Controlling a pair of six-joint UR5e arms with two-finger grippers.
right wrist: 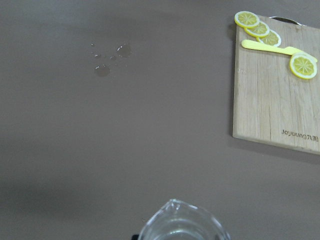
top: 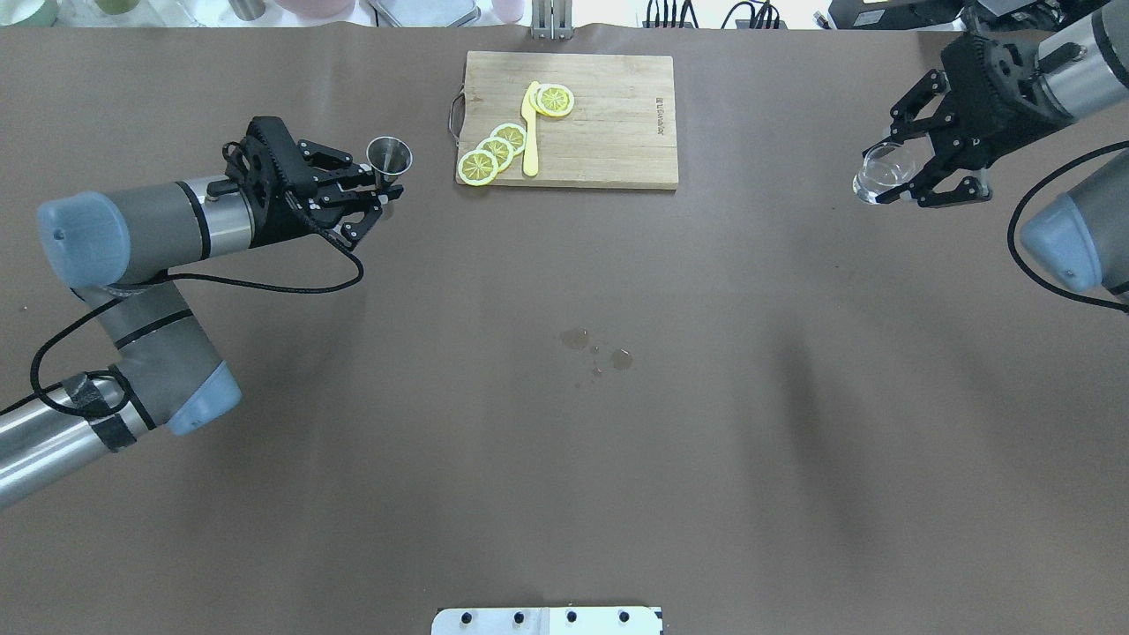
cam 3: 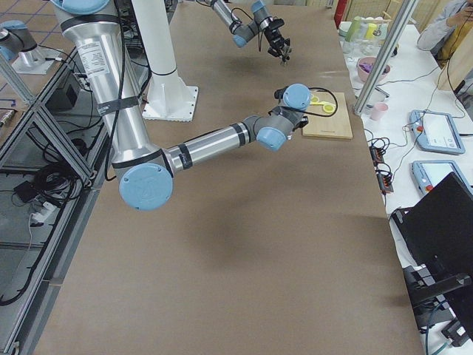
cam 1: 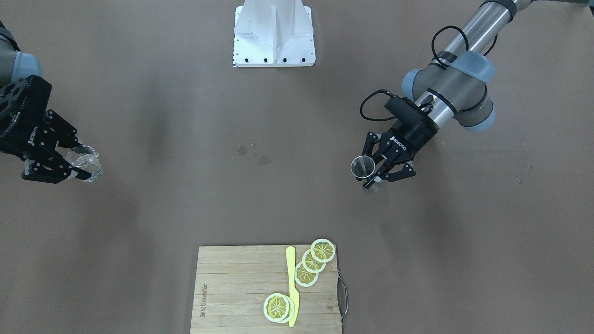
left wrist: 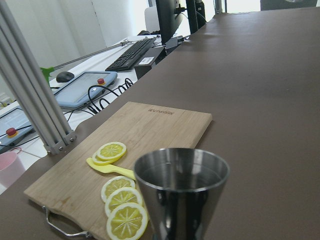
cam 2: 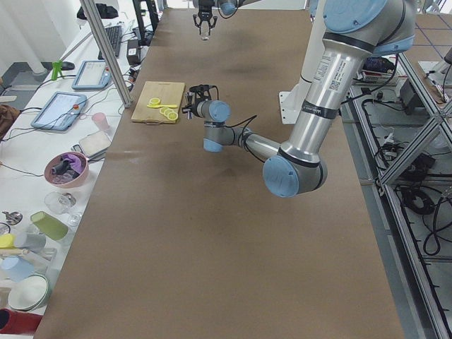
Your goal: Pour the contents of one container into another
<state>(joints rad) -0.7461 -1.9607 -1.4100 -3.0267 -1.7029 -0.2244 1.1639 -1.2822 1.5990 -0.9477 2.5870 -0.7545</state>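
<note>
I'm holding the metal cup (top: 389, 155) upright in L gripper (top: 381, 183) jaws and the glass jug (cam 1: 87, 162) in R gripper (top: 893, 172) jaws, well apart, prob. so nothing's spilling pre-pour.

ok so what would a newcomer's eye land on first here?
The left gripper clamps a steel jigger beside the cutting board, while far across the table the right gripper holds a clear glass cup. Between them a few wet droplets sit mid-table, and lemon slices with a yellow knife lie on the board.
</note>
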